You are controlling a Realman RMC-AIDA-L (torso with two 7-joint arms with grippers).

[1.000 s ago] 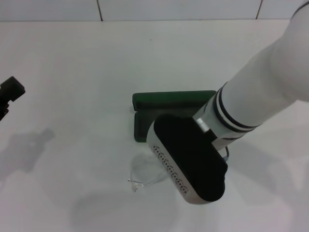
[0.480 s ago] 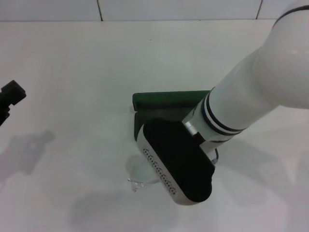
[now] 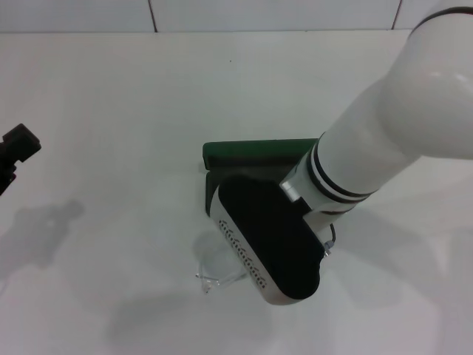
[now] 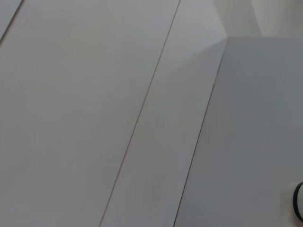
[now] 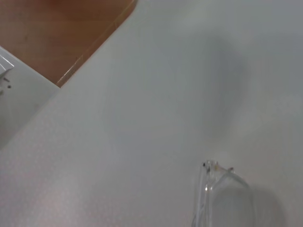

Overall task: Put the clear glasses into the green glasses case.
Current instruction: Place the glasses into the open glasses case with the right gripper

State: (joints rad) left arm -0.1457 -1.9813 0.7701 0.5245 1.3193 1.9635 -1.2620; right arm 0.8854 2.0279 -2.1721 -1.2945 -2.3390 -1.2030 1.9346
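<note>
a: right gripper (image 3: 270,248) is seen from the head view as a black and white housing, held low over the white table (image 3: 111,111), just in front of the green glasses case (image 3: 255,151). its fingers are hidden under the housing, so how far they are parted cannot be told, nor whether anything is held.

b: and where are the clear glasses (image 3: 218,266) found?

a: they are seen on the table at the near side of the case, partly covered by the right gripper; one lens and a frame corner stick out on the robot's left of the housing. in the right wrist view a corner of the clear glasses (image 5: 220,198) is shown lying on the table surface, with a brown floor strip (image 5: 61,33) past the table edge.

b: how is the case set?

a: the case is seen open, with its lid raised at the far side and its dark inside largely hidden behind the arm.

b: and the left gripper (image 3: 16,148)?

a: it is parked at the left edge, well apart from the case; its fingers cannot be judged.
</note>
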